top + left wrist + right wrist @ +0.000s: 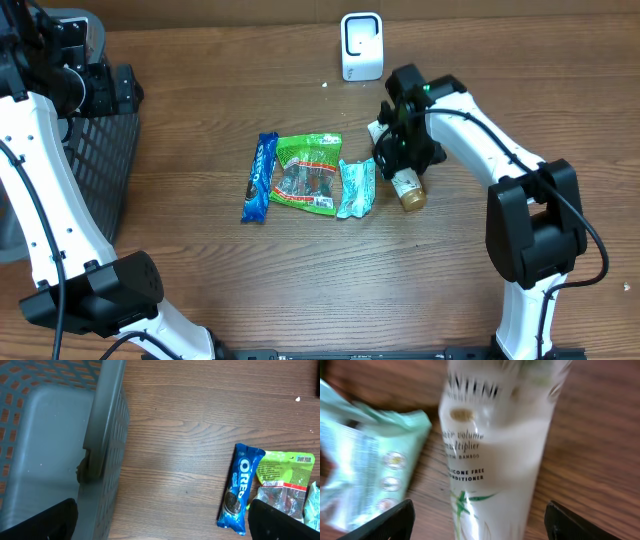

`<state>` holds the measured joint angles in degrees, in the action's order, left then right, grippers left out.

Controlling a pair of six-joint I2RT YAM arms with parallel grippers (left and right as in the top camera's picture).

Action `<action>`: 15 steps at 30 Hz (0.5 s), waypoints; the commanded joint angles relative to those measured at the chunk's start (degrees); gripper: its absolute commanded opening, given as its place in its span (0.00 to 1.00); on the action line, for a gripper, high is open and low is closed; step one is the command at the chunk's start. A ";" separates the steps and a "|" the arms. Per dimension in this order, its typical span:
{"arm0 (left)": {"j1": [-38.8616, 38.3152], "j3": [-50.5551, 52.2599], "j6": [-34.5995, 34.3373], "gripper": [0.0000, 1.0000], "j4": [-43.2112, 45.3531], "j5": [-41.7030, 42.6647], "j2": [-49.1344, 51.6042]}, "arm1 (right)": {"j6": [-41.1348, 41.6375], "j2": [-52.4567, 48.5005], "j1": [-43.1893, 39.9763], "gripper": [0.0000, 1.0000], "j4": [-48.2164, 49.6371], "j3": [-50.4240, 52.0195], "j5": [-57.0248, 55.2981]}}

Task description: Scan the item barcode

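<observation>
A white conditioner tube (pixel 408 187) with a brown cap lies on the wooden table, right of the snack packs. In the right wrist view the tube (pixel 490 460) runs up the middle, with black printed lettering (pixel 470 387) near its top. My right gripper (pixel 400 152) hangs just over it, open (pixel 480 522), its fingers standing wide on either side and clear of the tube. The white scanner (pixel 361 46) stands at the back of the table. My left gripper (pixel 100 85) is open (pixel 162 520) at the far left, over the basket's edge, holding nothing.
A blue Oreo pack (pixel 261 177), a green snack bag (pixel 308 172) and a mint-green wipes pack (pixel 356 187) lie side by side mid-table. A dark mesh basket (pixel 100 160) stands at the left edge. The Oreo pack (pixel 241 487) shows by the left gripper's right finger.
</observation>
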<state>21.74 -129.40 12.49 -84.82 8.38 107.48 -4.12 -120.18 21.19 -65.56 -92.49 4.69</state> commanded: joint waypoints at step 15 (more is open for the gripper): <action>-0.48 -0.09 1.22 1.00 0.00 0.63 -1.09 | 0.09 0.61 0.04 0.13 5.62 4.44 0.20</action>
<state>21.74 -129.40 12.49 -84.82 8.38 107.48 -4.67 -119.83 21.15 -60.16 -88.05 4.49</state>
